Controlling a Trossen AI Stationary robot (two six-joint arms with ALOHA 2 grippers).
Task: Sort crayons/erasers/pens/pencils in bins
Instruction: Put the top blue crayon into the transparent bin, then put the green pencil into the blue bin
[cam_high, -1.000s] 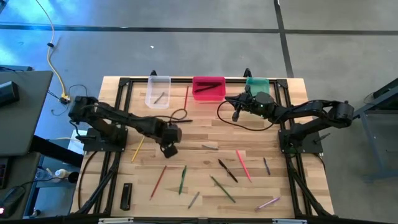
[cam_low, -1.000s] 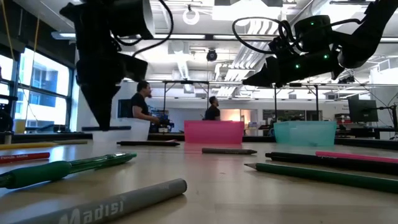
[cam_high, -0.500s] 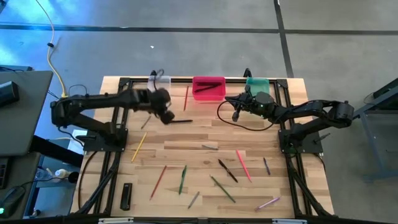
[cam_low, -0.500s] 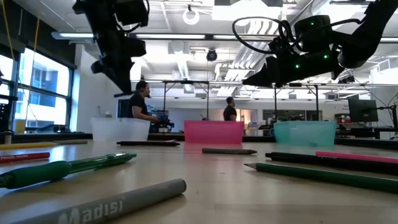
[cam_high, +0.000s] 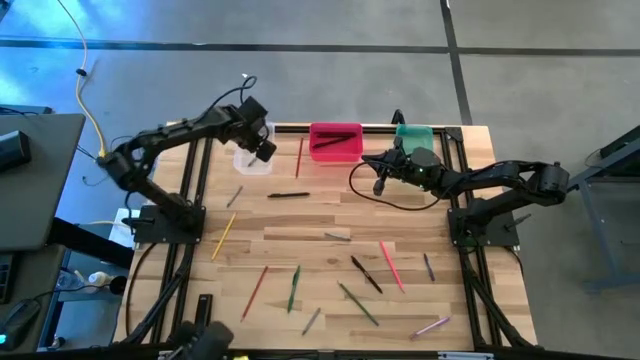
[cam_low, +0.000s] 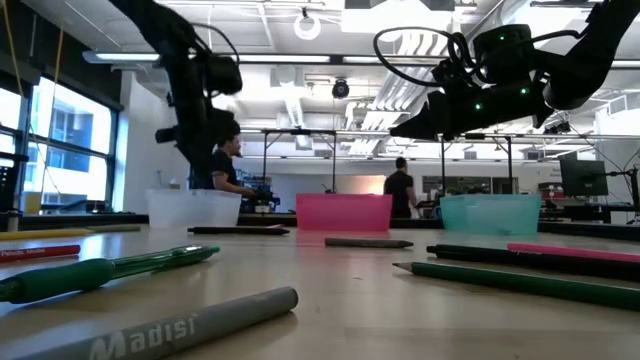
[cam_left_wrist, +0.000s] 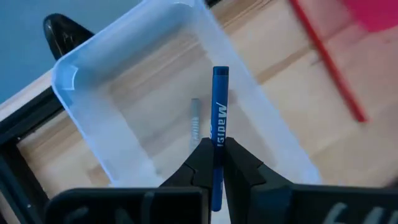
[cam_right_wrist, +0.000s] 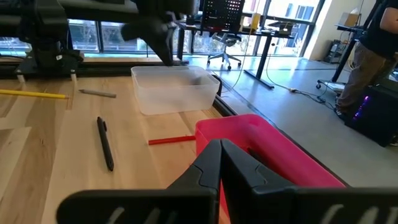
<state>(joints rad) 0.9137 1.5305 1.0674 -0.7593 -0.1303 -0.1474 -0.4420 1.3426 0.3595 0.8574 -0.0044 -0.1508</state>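
My left gripper (cam_left_wrist: 217, 144) hangs over the clear bin (cam_high: 254, 148) at the table's far left, shut on a blue pen (cam_left_wrist: 219, 118). A grey stick (cam_left_wrist: 194, 124) lies on that bin's floor. The pink-red bin (cam_high: 335, 141) and the green bin (cam_high: 415, 135) stand in a row along the far edge. My right gripper (cam_high: 380, 182) hovers shut and holds nothing, in front of the green bin. Several sticks lie loose on the wood, among them a red one (cam_high: 299, 156), a black one (cam_high: 288, 195) and a yellow one (cam_high: 221, 236). My left gripper pinches the blue pen's shaft (cam_left_wrist: 217, 148) between its two fingers. The pen lies crosswise to the fingers at their tips, and an end (cam_left_wrist: 220, 71) sticks out on each side. The fingers slant steeply down from above. The pen is lifted clear, over the clear bin's opening.
A flat black bar (cam_high: 203, 315) lies near the front left corner. More sticks are scattered over the table's near half (cam_high: 360, 275). A black frame rail (cam_high: 205, 150) borders the bins. People stand in the room (cam_low: 400, 190) beyond the table.
My left gripper has swung from the table's left middle toward the far edge and risen a little, rolling as it went. It now hangs over the clear bin. My right arm has kept still.
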